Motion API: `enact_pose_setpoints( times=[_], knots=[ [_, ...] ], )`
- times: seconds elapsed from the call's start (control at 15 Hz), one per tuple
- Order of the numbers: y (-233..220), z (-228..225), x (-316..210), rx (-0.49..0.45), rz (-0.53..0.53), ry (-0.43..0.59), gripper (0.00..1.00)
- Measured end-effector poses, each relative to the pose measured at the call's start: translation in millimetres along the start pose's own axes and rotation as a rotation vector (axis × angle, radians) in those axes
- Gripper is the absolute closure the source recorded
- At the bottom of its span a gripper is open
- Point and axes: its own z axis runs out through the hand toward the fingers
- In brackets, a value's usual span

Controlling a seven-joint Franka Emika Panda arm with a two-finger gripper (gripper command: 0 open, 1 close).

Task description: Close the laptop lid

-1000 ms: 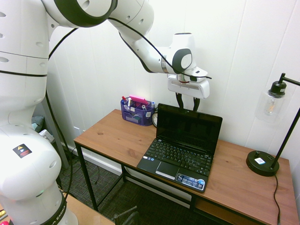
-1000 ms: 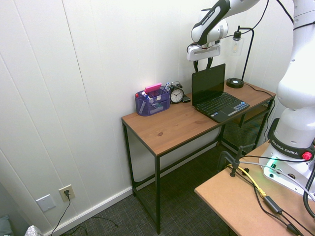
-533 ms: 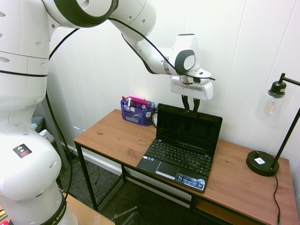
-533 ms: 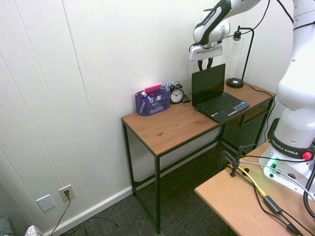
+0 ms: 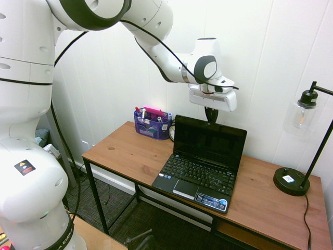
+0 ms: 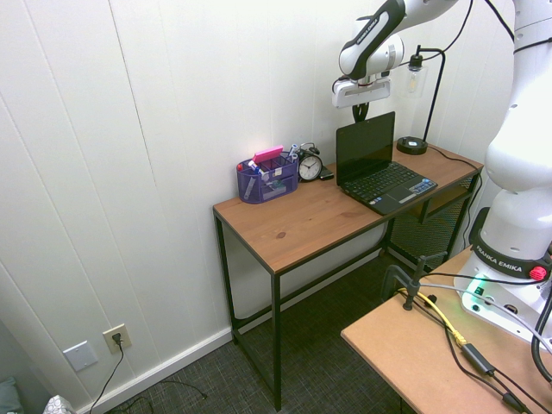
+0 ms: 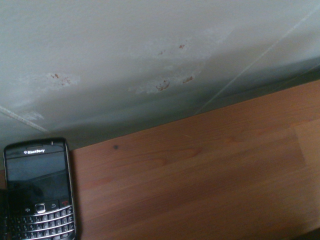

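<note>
The netbook (image 5: 197,172) stands open on the wooden desk (image 5: 122,151), its lid (image 5: 209,141) raised and leaning back a little toward the wall. That lid is a thin, glossy panel, probably light and smooth enough for a fingertip to slide along, with a hinge likely to resist at first and then give. The screen looks like the fragile part, so the push belongs on the back of the panel near the middle of its top edge, forward and then down, with nothing pinched; a shove too low might slide the whole machine across the desk. The gripper (image 5: 211,115) is just behind that top edge, its fingers pressed together and pointing down; whether they touch the lid is hard to tell, since the panel hides their tips. Beside the netbook are an alarm clock (image 6: 310,166) and a purple mesh organizer (image 6: 267,178), with a BlackBerry phone (image 7: 40,187) near the wall and a desk lamp (image 5: 292,179) on the opposite side.
</note>
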Motion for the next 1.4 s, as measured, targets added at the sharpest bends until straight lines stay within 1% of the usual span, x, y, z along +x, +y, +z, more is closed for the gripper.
enact_pose_setpoints(
  times=[0.2, 0.47, 0.8, 0.93, 1.4],
  knots=[
    [6.7, 0.7, -0.3, -0.006, 0.004, -0.004, 1.00],
    [26.2, 5.7, -11.9, -0.012, 0.014, -0.021, 1.00],
    [63.3, 10.2, -23.7, -0.008, 0.055, -0.038, 1.00],
    [79.9, 20.2, -29.4, -0.012, 0.070, -0.044, 1.00],
    [144.9, 77.2, -60.2, -0.080, 0.096, -0.112, 1.00]
  ],
)
